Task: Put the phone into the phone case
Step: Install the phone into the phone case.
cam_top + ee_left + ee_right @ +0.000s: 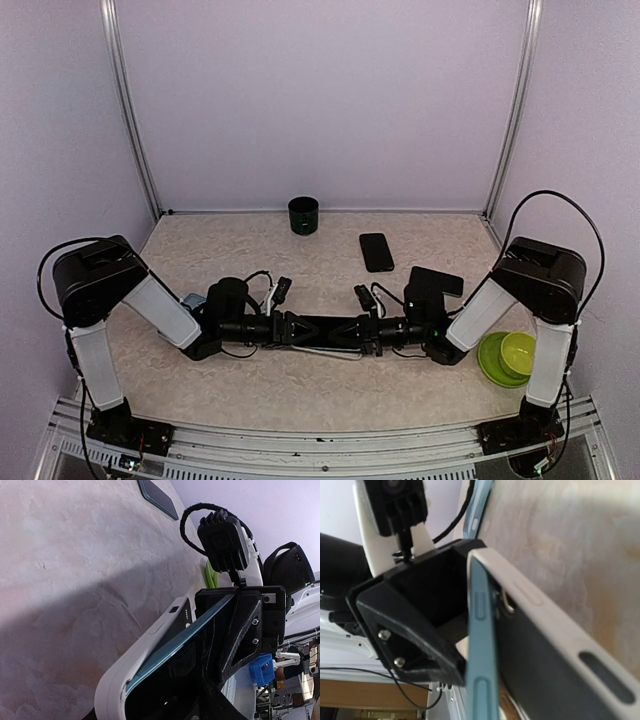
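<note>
Both arms meet low over the middle of the table. Between them a teal-edged phone lies slanted in a white phone case. One end of the phone is tucked into the case's corner and the other end stands lifted out of it. My left gripper is closing on the phone case at the tucked end. My right gripper is shut on the phone's raised end. In the right wrist view the phone runs alongside the case's white rim towards the left gripper.
A second dark phone lies flat on the table behind the grippers. At the back wall stands a dark cup. Green bowls sit by the right arm's base. A small blue thing lies beside the left arm.
</note>
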### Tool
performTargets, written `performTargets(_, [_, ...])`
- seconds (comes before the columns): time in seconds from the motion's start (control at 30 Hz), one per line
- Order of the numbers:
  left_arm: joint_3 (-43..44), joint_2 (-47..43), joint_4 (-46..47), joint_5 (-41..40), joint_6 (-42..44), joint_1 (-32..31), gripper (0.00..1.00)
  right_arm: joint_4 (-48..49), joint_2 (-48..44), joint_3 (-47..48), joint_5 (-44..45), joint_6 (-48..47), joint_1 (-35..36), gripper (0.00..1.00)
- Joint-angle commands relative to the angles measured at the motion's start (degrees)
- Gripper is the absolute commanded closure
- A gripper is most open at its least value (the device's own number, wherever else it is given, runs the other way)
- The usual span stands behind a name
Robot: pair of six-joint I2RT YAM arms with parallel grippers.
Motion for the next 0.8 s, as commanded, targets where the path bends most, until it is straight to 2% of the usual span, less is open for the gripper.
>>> performTargets(0.0, [0.2,0.2,6.3,3.9,-0.1,-0.8,0.53,2.7,0.7,2.1,-1.6,-1.6,0.7,1.00])
performTargets(0.2, [0.0,0.0,8.4,5.1,-0.8,-1.1,0.56,2.8,1.3,2.5,-2.4,-1.9,0.7,1.00])
performTargets(0.57, [0.0,-0.3,9.4,5.9,-1.4,-1.2,0.68,2.8,2.2,2.4,-3.1,-3.2,0.7,1.00])
performTargets(0.77, [-0.4,-0.5,10.1,6.4,-1.5,-1.2,0.70,2.6,2.4,2.6,-3.6,-3.4,0.6,0.90])
